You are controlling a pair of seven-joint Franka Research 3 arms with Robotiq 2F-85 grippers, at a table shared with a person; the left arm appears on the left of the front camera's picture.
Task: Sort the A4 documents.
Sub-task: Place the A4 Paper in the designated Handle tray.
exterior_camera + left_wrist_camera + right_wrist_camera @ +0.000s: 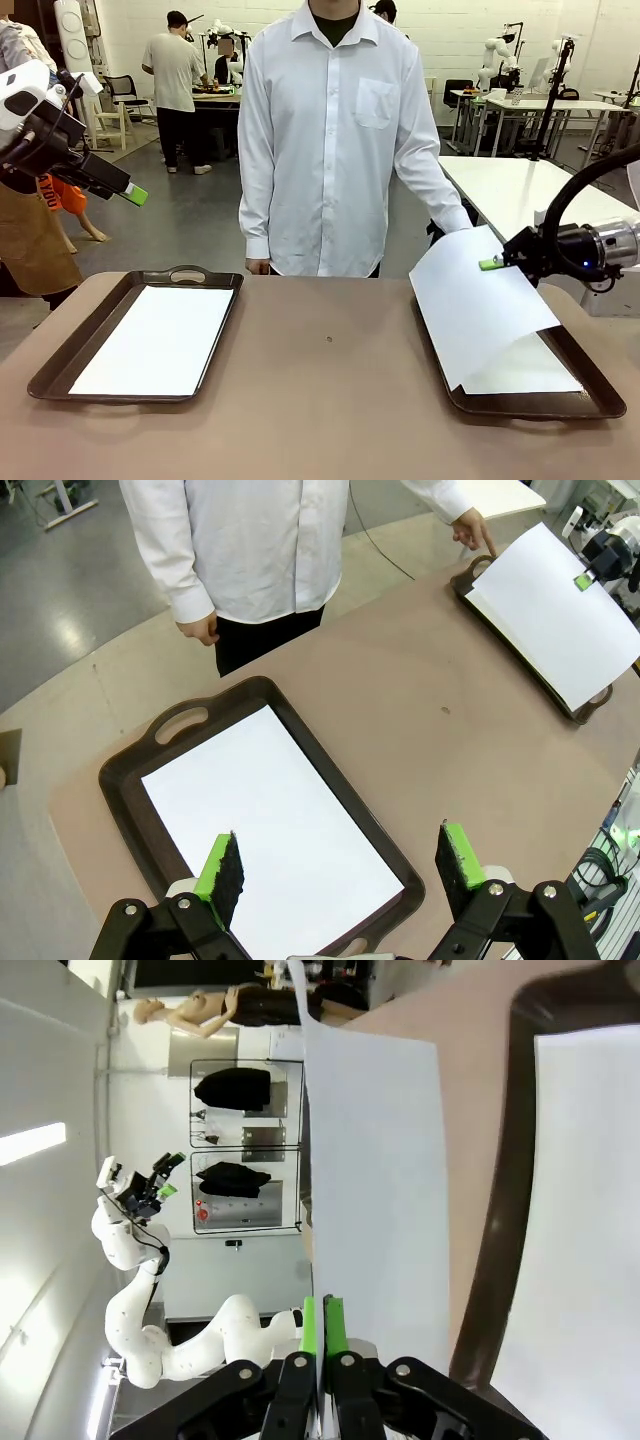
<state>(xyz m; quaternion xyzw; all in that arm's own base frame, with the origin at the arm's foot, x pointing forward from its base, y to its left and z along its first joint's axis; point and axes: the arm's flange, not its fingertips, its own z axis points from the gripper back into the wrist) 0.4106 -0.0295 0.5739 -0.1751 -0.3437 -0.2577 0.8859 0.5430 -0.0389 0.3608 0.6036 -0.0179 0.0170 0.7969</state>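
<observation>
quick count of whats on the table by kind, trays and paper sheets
Trays: 2, the left tray and the right tray
Paper sheets: 3, one flat in the left tray, one flat in the right tray, one lifted sheet pinched by the right gripper
Total: 5

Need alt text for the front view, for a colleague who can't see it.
The right claw, shut, pinches a white A4 sheet by its edge, tilted above the right tray, where another sheet lies. The left claw hangs open, high above the left tray holding one sheet; a person stands opposite.
</observation>
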